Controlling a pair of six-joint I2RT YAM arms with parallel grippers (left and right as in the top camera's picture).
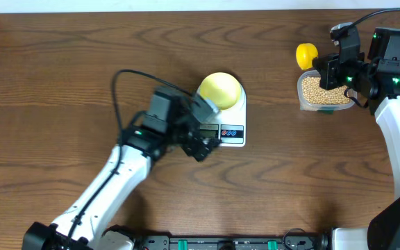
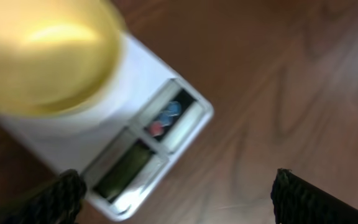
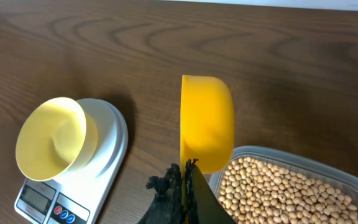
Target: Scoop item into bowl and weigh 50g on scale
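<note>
The pale yellow bowl (image 1: 220,89) stands empty on the white scale (image 1: 233,119) at the table's middle; both also show in the left wrist view, bowl (image 2: 42,53) and scale (image 2: 160,134), and in the right wrist view, bowl (image 3: 51,138) and scale (image 3: 107,152). My left gripper (image 1: 201,142) is open and empty, low over the scale's front edge; its fingertips (image 2: 176,196) straddle the display corner. My right gripper (image 1: 333,66) is shut on the handle of a yellow scoop (image 3: 206,121), held above the tan beans (image 3: 278,193) in their clear container (image 1: 323,92). The scoop (image 1: 306,55) looks empty.
The dark wood table (image 1: 61,83) stretches left and in front of the scale. A black cable (image 1: 127,75) loops over the left arm. The table's far edge runs along the top.
</note>
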